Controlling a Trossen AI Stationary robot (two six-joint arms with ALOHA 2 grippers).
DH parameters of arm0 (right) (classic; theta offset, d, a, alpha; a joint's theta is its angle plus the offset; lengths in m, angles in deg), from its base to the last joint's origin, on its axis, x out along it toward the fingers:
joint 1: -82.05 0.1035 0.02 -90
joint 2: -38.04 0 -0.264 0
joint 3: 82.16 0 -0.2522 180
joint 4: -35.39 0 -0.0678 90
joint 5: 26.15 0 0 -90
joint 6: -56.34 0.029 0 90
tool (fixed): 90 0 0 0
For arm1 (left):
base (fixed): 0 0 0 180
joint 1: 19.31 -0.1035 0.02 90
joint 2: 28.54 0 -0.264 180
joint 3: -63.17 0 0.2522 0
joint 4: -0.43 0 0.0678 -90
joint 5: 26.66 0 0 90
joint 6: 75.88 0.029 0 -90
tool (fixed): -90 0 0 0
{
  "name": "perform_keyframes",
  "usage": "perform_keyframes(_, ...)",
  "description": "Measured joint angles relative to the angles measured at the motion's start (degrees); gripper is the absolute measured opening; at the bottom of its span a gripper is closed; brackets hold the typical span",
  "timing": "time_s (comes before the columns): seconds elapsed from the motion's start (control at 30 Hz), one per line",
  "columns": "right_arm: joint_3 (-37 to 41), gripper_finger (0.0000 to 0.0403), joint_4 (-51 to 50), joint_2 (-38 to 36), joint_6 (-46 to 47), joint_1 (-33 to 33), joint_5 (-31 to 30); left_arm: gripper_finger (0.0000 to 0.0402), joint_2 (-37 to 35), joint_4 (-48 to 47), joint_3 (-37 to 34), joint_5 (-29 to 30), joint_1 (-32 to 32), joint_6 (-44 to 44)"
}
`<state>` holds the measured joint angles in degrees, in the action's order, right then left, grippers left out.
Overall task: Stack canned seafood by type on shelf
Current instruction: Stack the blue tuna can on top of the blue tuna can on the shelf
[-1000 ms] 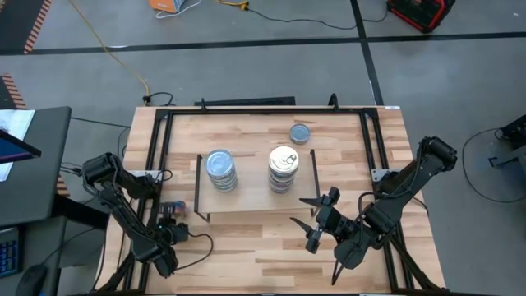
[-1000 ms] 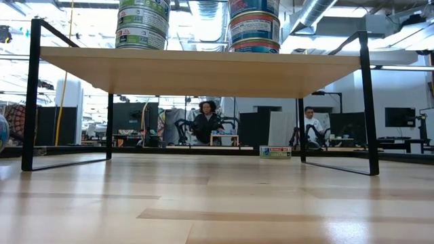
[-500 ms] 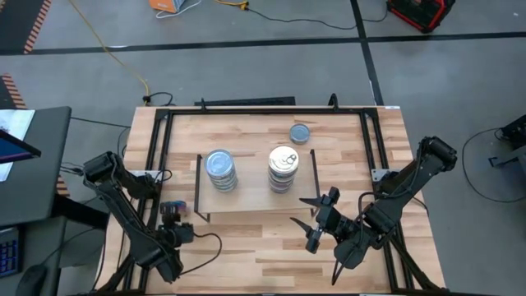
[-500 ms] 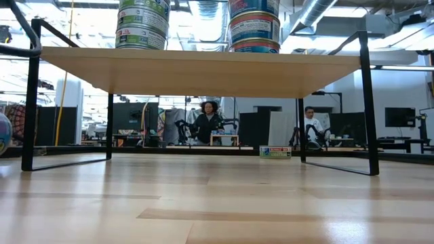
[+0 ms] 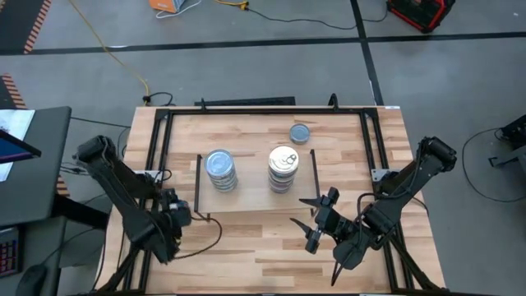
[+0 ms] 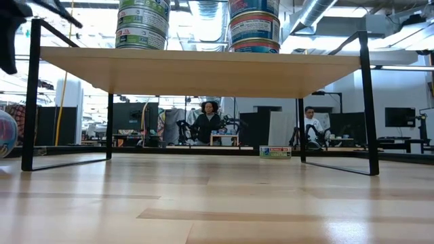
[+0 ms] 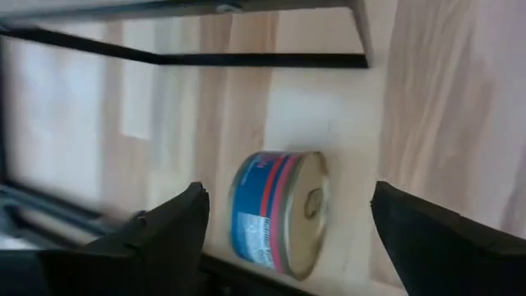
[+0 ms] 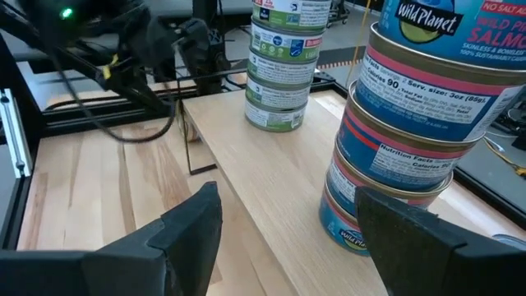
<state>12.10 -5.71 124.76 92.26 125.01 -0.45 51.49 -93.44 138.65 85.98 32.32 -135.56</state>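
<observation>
**Left claw** [image 5: 176, 216]: at the table's left side, just off the left end of the shelf [image 5: 251, 197]. Jaws stand wide and hold nothing.

**Tin** [image 7: 277, 215]: lies on the table [image 5: 246, 247] on its rim, not flat, between the open fingers and clear of both. It has a blue-and-red label and a pull-tab lid, so I judge it belongs with the gold stack [image 5: 283, 168], not the grey stack [image 5: 220, 170].

**Right claw** [image 5: 316, 222]: waiting in front of the shelf's right end, jaws wide, empty.

**Loose tin** [image 5: 300, 133]: grey lid, on the table behind the shelf, not yet stacked.

**Step in hand, my judgement:** pick up the tipped tin.

- A tin on its rim may roll at a touch.
- I would square the fingers to its two flat faces and close slowly.
- I would turn it lid-up in the air.
- The gold stack is tall, so I would come in from above, centre the tin, and let go only at contact.
</observation>
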Motion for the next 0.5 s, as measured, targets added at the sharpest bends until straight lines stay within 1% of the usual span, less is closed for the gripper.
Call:
perform_keyframes(0.07, 0.0, 0.0301, 0.0, 0.0, 0.0, 0.0, 0.0, 0.0326, -2.9, 3.5, -2.5, -1.1, -1.6, 0.7)
perform_keyframes(0.17, 0.0, 0.0301, 0.1, 0.0, 0.0, 0.0, 0.0, 0.0325, -5.4, 7.5, -6.4, -2.9, -3.5, 2.7)
perform_keyframes(0.33, 0.0, 0.0301, 0.4, 0.0, 0.0, 0.0, 0.0, 0.0325, -5.9, 9.5, -11.7, -4.5, -5.7, 5.6)
perform_keyframes(0.43, 0.0, 0.0301, 1.1, 0.3, 0.0, 0.0, 0.0, 0.0325, -5.9, 9.7, -13.3, -5.3, -6.4, 6.3)
perform_keyframes(0.5, 0.0, 0.0301, 1.1, 0.7, -0.2, 0.0, 0.0, 0.0325, -5.9, 9.7, -13.9, -7.0, -6.6, 7.3)
